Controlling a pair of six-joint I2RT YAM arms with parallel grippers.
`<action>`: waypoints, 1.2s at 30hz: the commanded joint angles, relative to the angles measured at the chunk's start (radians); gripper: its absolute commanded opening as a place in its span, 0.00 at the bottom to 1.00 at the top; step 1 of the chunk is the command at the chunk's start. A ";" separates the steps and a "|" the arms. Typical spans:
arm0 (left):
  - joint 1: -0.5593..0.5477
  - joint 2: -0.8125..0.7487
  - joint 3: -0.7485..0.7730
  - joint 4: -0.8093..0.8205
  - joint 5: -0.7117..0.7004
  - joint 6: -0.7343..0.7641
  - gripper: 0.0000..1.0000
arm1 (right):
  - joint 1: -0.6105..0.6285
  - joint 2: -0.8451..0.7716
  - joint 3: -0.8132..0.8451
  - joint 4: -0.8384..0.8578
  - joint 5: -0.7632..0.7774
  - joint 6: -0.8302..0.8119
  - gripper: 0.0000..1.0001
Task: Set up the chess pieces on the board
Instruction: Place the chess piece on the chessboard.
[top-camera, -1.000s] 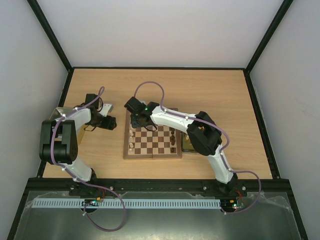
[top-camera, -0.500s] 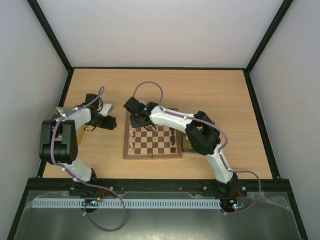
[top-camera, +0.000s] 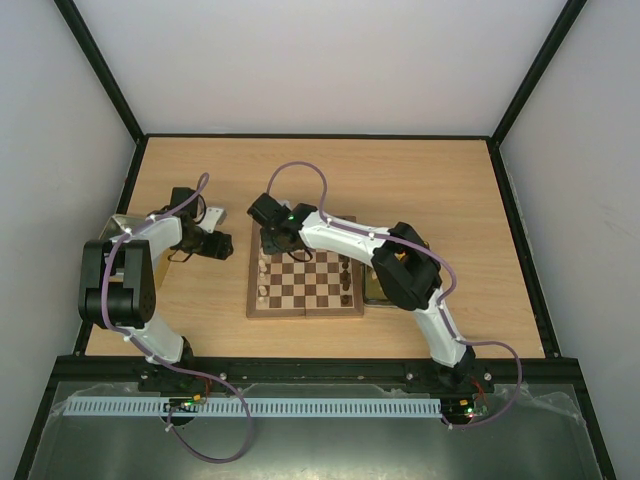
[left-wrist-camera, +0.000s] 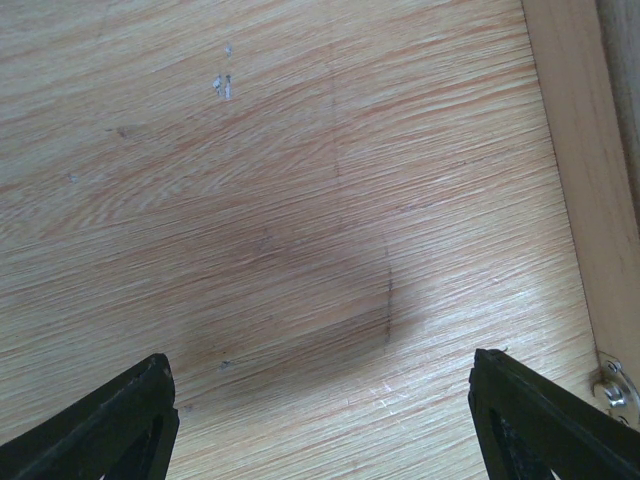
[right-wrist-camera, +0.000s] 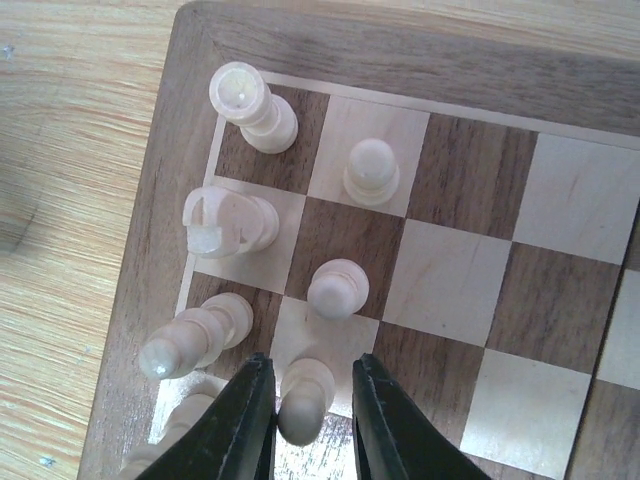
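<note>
The board (top-camera: 305, 283) lies at the middle of the counter (top-camera: 430, 180). The cream chess pieces (top-camera: 263, 290) stand along its left edge and the dark pieces (top-camera: 346, 278) along its right. The right end effector (right-wrist-camera: 312, 425) is lowered over the board's far left corner, its fingers narrowly apart on either side of one cream pawn (right-wrist-camera: 303, 395). Whether they clamp it cannot be told. The left end effector (left-wrist-camera: 325, 420) hangs spread wide over bare counter, just left of the board.
</note>
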 joint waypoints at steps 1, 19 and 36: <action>0.003 -0.006 -0.012 -0.004 -0.005 0.003 0.80 | 0.000 -0.069 0.020 0.001 0.042 0.004 0.21; 0.003 -0.014 -0.011 -0.010 -0.014 0.001 0.80 | -0.103 -0.425 -0.348 -0.002 0.154 0.061 0.20; -0.001 0.008 0.002 -0.024 -0.020 -0.004 0.80 | -0.364 -0.726 -0.856 0.033 -0.007 0.051 0.21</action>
